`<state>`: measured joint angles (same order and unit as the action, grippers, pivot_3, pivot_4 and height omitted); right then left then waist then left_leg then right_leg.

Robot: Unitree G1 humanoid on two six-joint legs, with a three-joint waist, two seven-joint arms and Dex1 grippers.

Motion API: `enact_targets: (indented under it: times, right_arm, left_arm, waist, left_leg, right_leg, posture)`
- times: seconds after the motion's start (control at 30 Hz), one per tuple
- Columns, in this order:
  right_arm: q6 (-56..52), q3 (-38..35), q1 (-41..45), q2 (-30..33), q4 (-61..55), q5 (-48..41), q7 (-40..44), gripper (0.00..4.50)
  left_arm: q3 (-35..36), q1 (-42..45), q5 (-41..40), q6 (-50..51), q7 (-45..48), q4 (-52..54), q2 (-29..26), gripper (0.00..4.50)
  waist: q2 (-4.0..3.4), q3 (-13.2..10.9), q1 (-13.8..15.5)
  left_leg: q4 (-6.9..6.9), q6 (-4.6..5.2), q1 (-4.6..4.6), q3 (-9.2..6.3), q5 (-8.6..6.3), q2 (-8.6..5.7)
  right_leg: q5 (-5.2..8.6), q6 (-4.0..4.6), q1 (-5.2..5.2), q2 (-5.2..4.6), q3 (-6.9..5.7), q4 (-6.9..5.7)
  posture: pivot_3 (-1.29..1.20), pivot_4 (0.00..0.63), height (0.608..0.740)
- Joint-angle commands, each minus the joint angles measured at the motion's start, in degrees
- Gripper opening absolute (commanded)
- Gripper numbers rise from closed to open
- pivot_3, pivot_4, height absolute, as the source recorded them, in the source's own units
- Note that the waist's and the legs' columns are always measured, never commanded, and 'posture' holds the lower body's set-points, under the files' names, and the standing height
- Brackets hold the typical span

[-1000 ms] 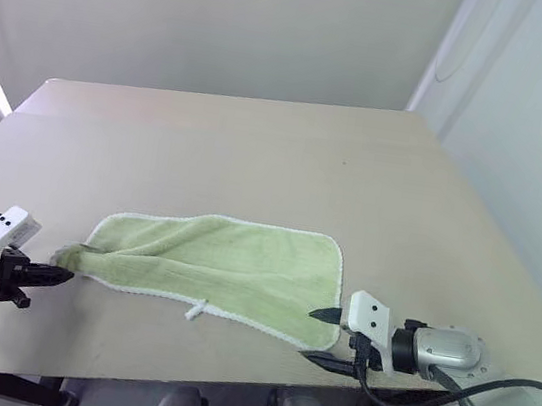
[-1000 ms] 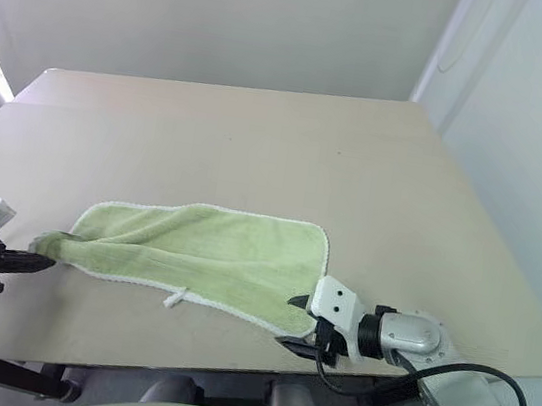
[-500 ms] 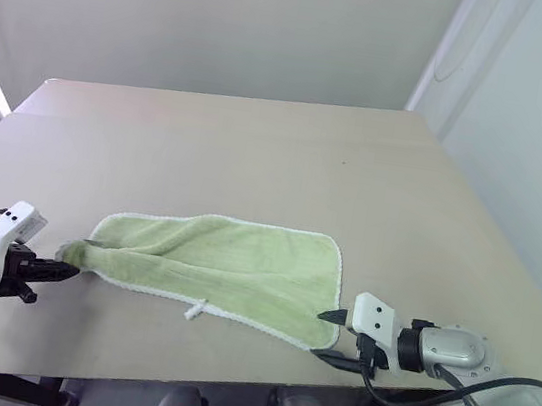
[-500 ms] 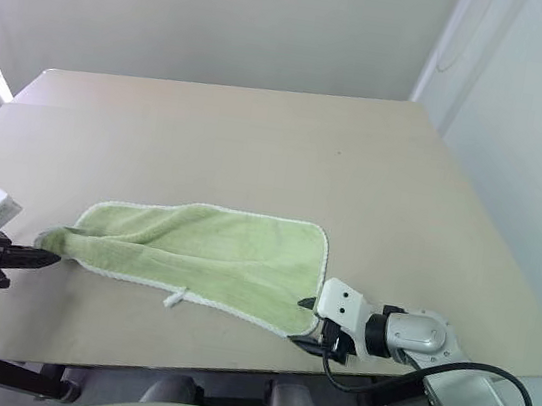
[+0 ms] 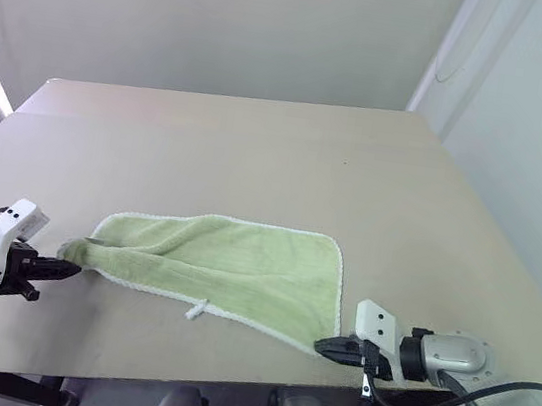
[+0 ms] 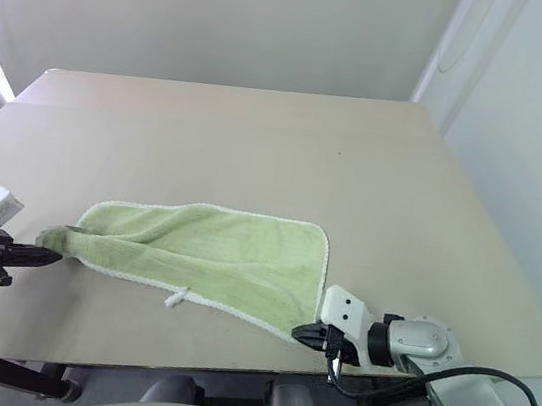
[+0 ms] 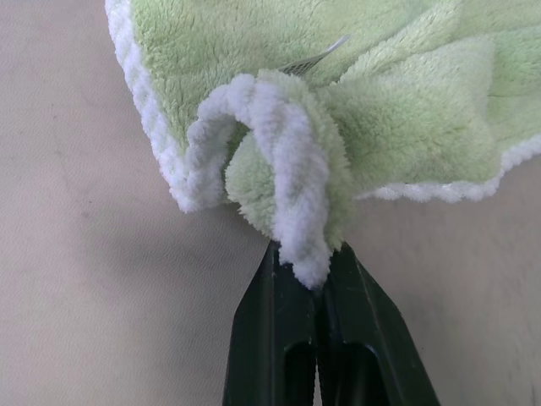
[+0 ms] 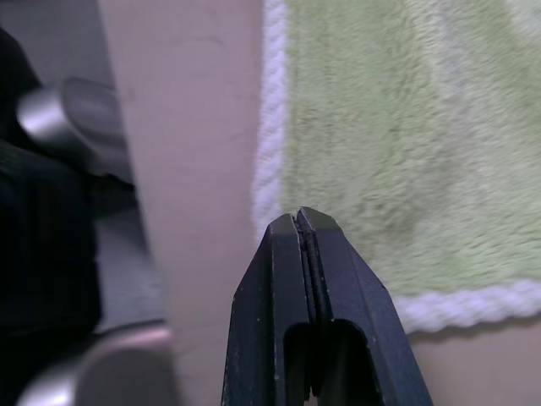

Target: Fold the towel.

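Note:
The light green towel [image 5: 232,263] lies spread on the table, with its white loop tag [image 5: 195,310] at the near edge. My left gripper [image 5: 67,271] is shut on the towel's bunched left corner [image 7: 279,169], which is pinched between the black fingertips [image 7: 287,279]. My right gripper [image 5: 323,347] is at the towel's near right corner, close to the table's front edge. Its fingers [image 8: 287,271] are pressed together over the white edging [image 8: 270,127], and I see no cloth between them.
The beige table [image 5: 258,151] stretches far beyond the towel. Its front edge [image 8: 169,169] runs just beside my right gripper. A white wall [image 5: 521,147] stands along the table's right side.
My right gripper's fingers have closed from open to shut at the towel's near right corner. The left gripper and the towel stay where they were.

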<state>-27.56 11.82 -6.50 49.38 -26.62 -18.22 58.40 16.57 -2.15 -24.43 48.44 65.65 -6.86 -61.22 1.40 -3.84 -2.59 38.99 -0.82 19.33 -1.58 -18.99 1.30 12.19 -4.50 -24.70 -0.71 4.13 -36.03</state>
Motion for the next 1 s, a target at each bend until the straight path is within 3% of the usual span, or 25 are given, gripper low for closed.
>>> enact_targets:
  times: [0.03,0.2,0.57,0.67,0.8,0.9,1.0]
  right_arm:
    - [-0.79,-2.33,0.02,-0.08,-2.04,-1.51,-0.5,0.61]
    - [1.14,-1.15,-1.26,0.01,-1.74,0.1,-0.38,2.34]
    - [6.37,1.32,-0.8,-0.39,4.0,6.42,-1.61,2.34]
    - [4.68,1.14,-0.41,-0.43,3.57,6.3,-2.04,1.51]
    - [2.38,0.4,-0.01,-0.26,1.86,4.99,-1.72,0.07]
    - [1.02,-0.9,0.56,-0.54,0.73,3.59,-1.88,0.02]
    - [-3.22,-6.94,3.75,-2.48,-1.0,-3.82,-2.34,0.02]
  left_arm:
    - [0.79,0.97,-0.24,-0.47,-0.32,0.79,-1.1,0.0]
    - [0.84,1.01,-0.41,-0.34,-0.54,1.16,-1.11,0.0]
    - [1.04,1.11,-0.83,0.51,-1.21,2.1,-1.08,0.0]
    - [1.0,1.15,-0.83,0.45,-1.24,2.03,-1.05,0.0]
    - [1.11,1.8,-1.13,0.51,-1.22,1.71,-0.87,0.0]
    - [1.78,2.79,-1.98,1.57,-1.59,1.6,-0.49,0.0]
    - [3.61,5.33,-4.37,4.99,-2.6,0.85,-0.27,0.0]
  waist:
    - [0.01,0.01,0.0]
    - [0.01,0.0,0.02]
    - [0.12,0.08,-0.06]
    - [0.2,0.12,-0.05]
    - [0.25,0.16,-0.05]
    - [0.26,0.16,-0.03]
    - [0.2,0.09,-0.05]
  left_leg:
    - [0.0,0.0,0.0,0.0,0.0,0.0]
    - [-0.01,0.0,0.01,0.0,0.0,0.0]
    - [0.01,0.0,-0.06,0.0,0.0,0.0]
    - [0.02,-0.01,-0.08,0.0,0.0,0.0]
    - [0.03,-0.01,-0.12,-0.01,0.0,0.01]
    - [0.05,-0.01,-0.13,-0.01,0.0,0.01]
    - [0.07,-0.01,-0.11,-0.01,0.0,0.01]
  right_leg:
    - [0.0,0.0,0.0,0.0,0.0,0.0]
    - [0.0,0.0,-0.01,0.0,0.0,0.01]
    - [0.0,0.0,0.05,0.0,0.0,0.01]
    - [0.0,0.0,0.08,0.0,0.0,0.02]
    - [0.0,0.0,0.12,-0.01,0.0,0.03]
    - [0.0,0.0,0.12,-0.01,0.0,0.04]
    - [0.0,0.0,0.11,-0.01,-0.01,0.04]
  posture:
    - [0.0,0.0,0.712]
    - [0.0,0.0,0.712]
    - [0.0,0.0,0.712]
    - [0.0,0.0,0.712]
    - [0.0,0.0,0.712]
    - [0.0,0.0,0.712]
    - [0.0,0.0,0.712]
